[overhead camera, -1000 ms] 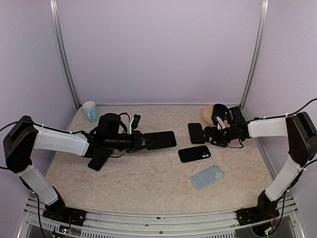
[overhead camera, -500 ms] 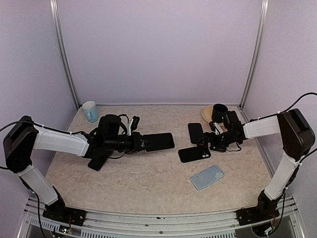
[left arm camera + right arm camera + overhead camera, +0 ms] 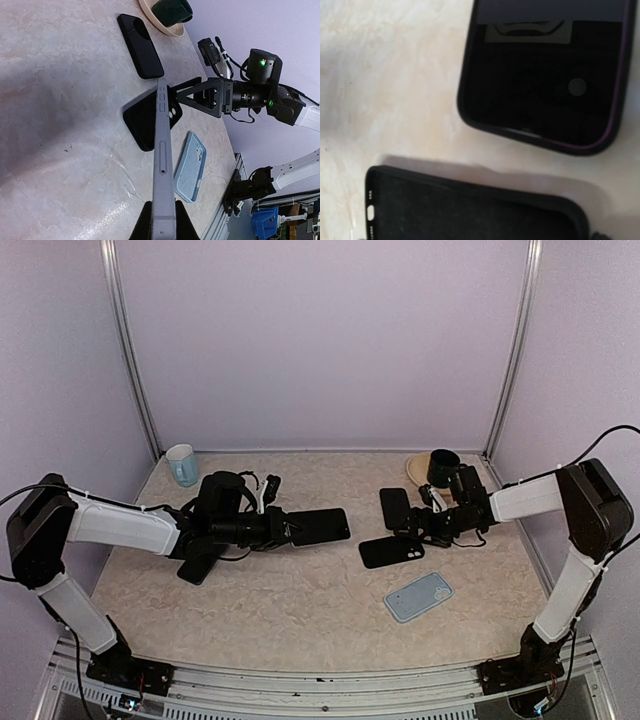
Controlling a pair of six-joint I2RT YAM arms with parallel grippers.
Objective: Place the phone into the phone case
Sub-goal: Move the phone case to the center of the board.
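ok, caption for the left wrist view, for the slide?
Left gripper shut on the phone, held edge-on; black phone case and open right gripper beyond.

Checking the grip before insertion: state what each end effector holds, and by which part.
The left end effector clamps the phone by one short end. The open right end effector holds nothing.

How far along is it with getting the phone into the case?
Done: the phone is picked up, clamped in the left jaws. In hand: the right jaws stand open by the black case. Left: seating the phone in a case; none holds it yet.
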